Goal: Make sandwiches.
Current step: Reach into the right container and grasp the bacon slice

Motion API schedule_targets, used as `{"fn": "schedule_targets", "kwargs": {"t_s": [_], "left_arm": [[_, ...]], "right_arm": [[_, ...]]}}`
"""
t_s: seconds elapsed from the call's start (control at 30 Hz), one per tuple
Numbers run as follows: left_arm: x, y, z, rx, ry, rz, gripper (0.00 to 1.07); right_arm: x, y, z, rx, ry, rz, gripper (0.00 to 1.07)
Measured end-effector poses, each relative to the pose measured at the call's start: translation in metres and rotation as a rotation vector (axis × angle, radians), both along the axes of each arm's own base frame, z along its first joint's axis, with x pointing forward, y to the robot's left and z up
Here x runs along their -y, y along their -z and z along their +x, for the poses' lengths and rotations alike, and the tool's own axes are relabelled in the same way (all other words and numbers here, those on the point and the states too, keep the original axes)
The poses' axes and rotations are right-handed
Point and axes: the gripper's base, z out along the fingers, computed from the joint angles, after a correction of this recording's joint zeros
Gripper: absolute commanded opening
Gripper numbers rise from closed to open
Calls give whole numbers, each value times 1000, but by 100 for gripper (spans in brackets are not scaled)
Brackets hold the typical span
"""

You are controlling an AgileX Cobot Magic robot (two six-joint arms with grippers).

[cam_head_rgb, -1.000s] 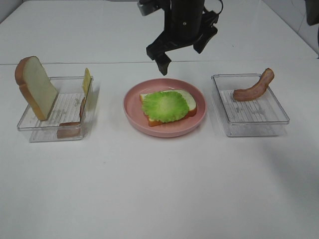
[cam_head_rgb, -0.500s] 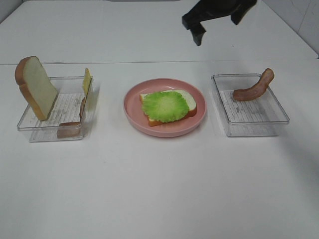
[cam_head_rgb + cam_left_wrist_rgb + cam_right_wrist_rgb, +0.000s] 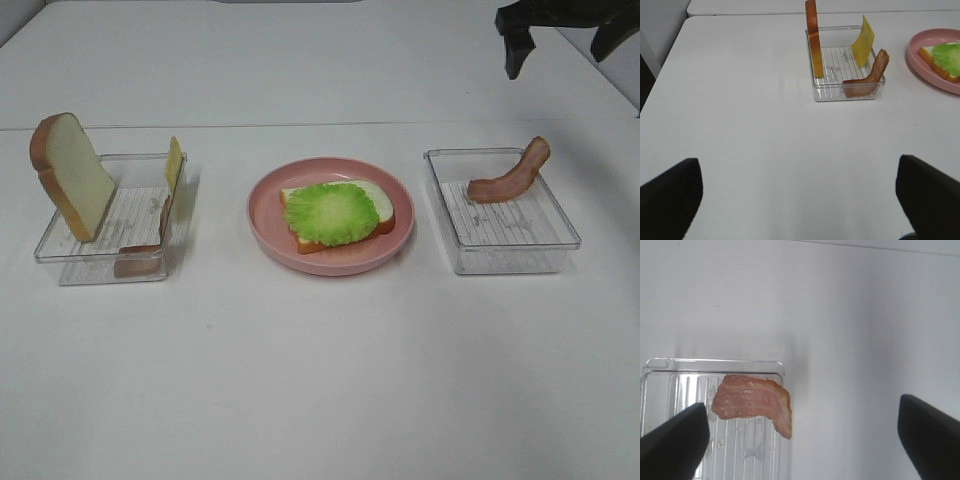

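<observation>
Plate (image 3: 262, 232), high view: bread (image 3: 381, 206) under lettuce (image 3: 330, 212) was laid on it; right gripper (image 3: 562, 42) was spread, empty, high behind the tray (image 3: 505, 262). Left wrist: left gripper (image 3: 800, 200) was spread, empty. Right wrist: bacon (image 3: 752, 400) was propped on the rim; it could be tipped out by an off-centre pinch.

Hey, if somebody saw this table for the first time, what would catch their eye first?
The bright green lettuce lying on a bread slice on the pink plate, mid-table. Then a second bread slice standing upright in the left clear tray near a cheese slice, and a bacon strip propped against the far rim of the right tray.
</observation>
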Motion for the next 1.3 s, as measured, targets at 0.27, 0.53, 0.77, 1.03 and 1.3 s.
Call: {"fn": "schedule_targets", "kwargs": {"t_s": [0.27, 0.53, 0.77, 1.03, 1.3], "left_arm": [[0, 0, 0, 0, 0, 0, 98], [0, 0, 0, 0, 0, 0, 98], [0, 0, 0, 0, 0, 0, 98], [0, 0, 0, 0, 0, 0, 98], [0, 0, 0, 0, 0, 0, 98]], "right_arm": [[30, 12, 2, -33, 70, 72, 99], [26, 51, 10, -115, 58, 124, 99], [24, 88, 16, -186, 61, 146, 99], [24, 109, 17, -229, 59, 148, 97], [22, 117, 18, -245, 43, 166, 89]]}}
